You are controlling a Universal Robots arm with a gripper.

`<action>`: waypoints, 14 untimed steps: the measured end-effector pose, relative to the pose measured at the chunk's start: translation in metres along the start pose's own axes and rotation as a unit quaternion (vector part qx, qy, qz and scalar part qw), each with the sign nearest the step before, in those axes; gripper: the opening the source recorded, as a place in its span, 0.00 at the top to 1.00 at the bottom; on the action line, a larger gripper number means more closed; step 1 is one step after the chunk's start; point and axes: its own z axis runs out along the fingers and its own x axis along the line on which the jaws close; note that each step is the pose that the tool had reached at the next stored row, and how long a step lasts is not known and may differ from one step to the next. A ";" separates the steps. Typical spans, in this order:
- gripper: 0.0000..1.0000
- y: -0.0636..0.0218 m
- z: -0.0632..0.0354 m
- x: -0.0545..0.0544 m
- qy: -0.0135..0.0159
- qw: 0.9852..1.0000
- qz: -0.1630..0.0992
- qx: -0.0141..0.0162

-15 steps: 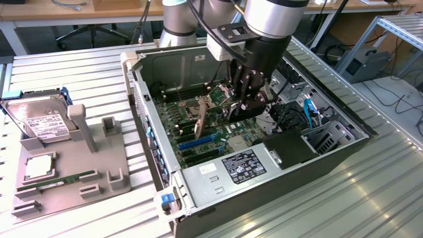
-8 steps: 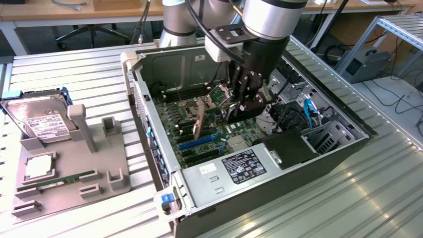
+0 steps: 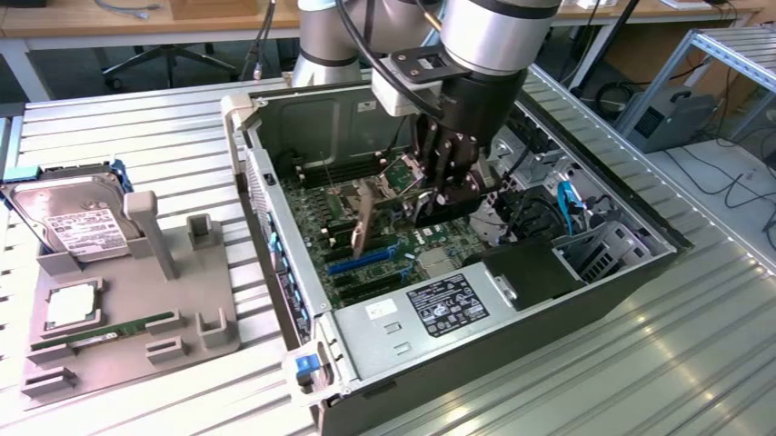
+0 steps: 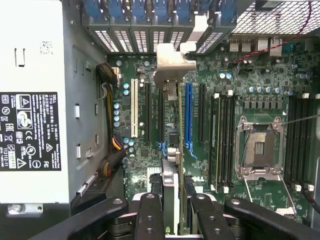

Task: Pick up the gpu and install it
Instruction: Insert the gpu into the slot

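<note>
exterior view: i've got the gripper [image 3: 446, 202] pinching the gpu [image 3: 378, 211] edge-on inside the open pc case [image 3: 401, 359], over the motherboard [image 3: 363, 238]; install step, needs squaring to a slot. case sits on a ribbed metal bench [image 3: 122, 136], lab desks behind. wrist view: fingers [image 4: 150, 215] clamp the card, bracket [image 4: 172, 62] toward the rear slots, beside the blue slot [image 4: 188, 112].

A ribbed, silver metal bench [image 3: 145, 136] is seen carrying everything. At its centre an open dark grey computer case [image 3: 363, 345] is laid on its side. At nine o'clock from the case, a grey plastic holder tray [image 3: 122, 350] with upright posts is set flat on the bench, just beside the case; on it a silver boxy hard drive [image 3: 73, 222] and a narrow green RAM stick [image 3: 104, 334] are kept.
</note>
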 end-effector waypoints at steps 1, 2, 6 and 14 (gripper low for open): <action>0.73 0.0003 0.0002 0.000 0.000 1.000 0.000 0.000; 0.73 0.0007 0.0004 0.000 0.000 1.000 0.000 0.000; 0.73 0.0021 0.0013 0.000 0.000 1.000 0.000 0.000; 0.73 0.0052 0.0031 0.000 0.000 1.000 0.000 0.000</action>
